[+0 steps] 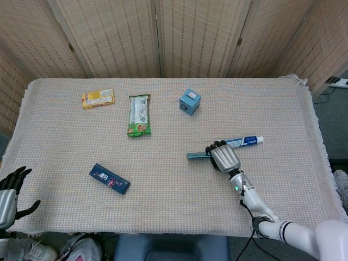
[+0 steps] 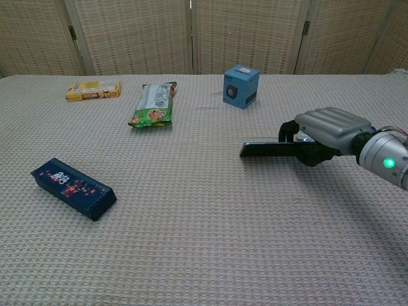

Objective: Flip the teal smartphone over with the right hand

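The teal smartphone [image 1: 197,155] [image 2: 262,150] is lifted off the cloth and turned up on its long edge, so the head view shows only a thin teal strip and the chest view its dark side. My right hand [image 1: 224,158] [image 2: 325,128] grips its right end, fingers curled over the top and thumb under it. My left hand [image 1: 10,193] hangs off the table's near left corner with its fingers spread, holding nothing; the chest view does not show it.
A toothpaste tube [image 1: 244,141] lies just behind my right hand. A blue box [image 1: 190,101] [image 2: 241,85], a green snack packet [image 1: 139,114] [image 2: 153,104] and a yellow box [image 1: 98,98] [image 2: 93,90] sit further back. A dark blue box [image 1: 109,178] [image 2: 73,188] lies front left.
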`<state>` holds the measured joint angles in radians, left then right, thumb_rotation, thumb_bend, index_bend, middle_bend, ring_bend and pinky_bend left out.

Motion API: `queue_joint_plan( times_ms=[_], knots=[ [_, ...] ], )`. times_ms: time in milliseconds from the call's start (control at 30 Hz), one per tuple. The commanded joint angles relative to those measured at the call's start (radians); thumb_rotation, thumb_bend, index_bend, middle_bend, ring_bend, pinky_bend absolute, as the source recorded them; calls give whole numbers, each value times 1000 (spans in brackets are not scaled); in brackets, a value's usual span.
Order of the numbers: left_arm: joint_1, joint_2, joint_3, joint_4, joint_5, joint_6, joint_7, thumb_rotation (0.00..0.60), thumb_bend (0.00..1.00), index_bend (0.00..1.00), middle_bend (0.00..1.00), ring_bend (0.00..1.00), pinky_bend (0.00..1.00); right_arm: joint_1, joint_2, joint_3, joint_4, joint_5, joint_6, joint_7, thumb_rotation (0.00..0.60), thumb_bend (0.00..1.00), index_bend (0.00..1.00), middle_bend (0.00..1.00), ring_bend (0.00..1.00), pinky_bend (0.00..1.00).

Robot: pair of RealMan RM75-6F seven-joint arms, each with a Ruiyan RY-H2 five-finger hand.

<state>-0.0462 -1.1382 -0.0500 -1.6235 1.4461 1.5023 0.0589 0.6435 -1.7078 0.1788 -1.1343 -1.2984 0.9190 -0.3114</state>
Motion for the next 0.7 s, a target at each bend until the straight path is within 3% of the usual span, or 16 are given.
queue_joint_plan(
  times_ms=[33, 200, 500, 633, 700],
  knots=[
    [0, 2, 0, -1, -1, 1, 0, 600, 212, 171, 124, 152, 229, 20, 6, 20, -20, 40, -43, 12, 600, 572, 422, 433, 289, 309],
    [2, 6, -1, -2, -4, 1, -1, 600, 212, 171, 125, 152, 229, 17, 57, 16, -102, 71, -78, 45, 600, 620, 487, 483, 365, 388],
    [-2, 4, 2, -8, 6, -3, 5, 600, 212, 171, 124, 152, 229, 11, 191, 1, -293, 164, -155, 81, 600, 621, 497, 491, 389, 426],
    [-2, 5, 2, -12, 9, 0, 5, 600, 212, 171, 124, 152, 229, 33, 193, 7, -299, 186, -151, 54, 600, 545, 489, 450, 388, 426],
    [-2, 7, 2, -13, 10, 1, 5, 600, 212, 171, 124, 152, 229, 43, 179, 3, -286, 176, -132, 32, 600, 457, 381, 363, 338, 402]
  ],
)
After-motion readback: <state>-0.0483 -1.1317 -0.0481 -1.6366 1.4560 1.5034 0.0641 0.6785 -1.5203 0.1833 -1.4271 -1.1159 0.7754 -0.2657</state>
